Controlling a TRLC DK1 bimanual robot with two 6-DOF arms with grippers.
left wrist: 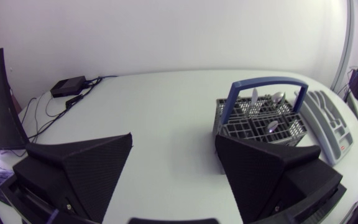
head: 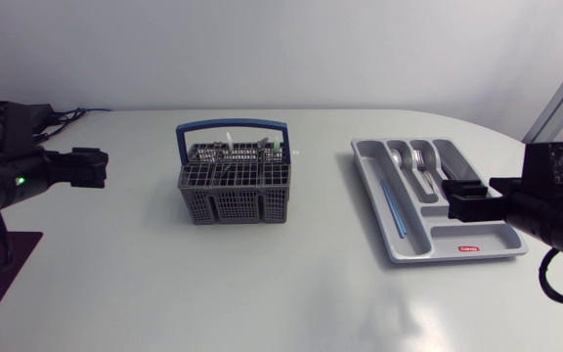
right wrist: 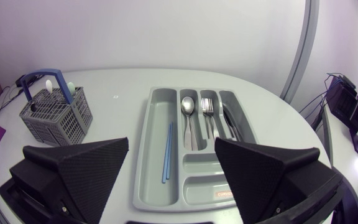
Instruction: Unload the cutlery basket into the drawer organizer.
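White table (head: 281,293) carries the grey cutlery basket (head: 235,186), well apart from the drawer organizer (head: 411,242) holding spoon (right wrist: 187,107) and forks (right wrist: 207,107). My left gripper (left wrist: 173,140) and right gripper (right wrist: 171,142) both gape, empty.

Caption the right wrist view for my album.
Open right gripper facing drawer organizer with spoon, fork, blue stick; cutlery basket beyond.

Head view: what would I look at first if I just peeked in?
Probably the grey cutlery basket with its bright blue handle, standing mid-table with cutlery poking up. Next, the grey drawer organizer to its right, already holding a spoon, a fork and a blue stick. A black claw hangs open at each side: left claw, right claw.
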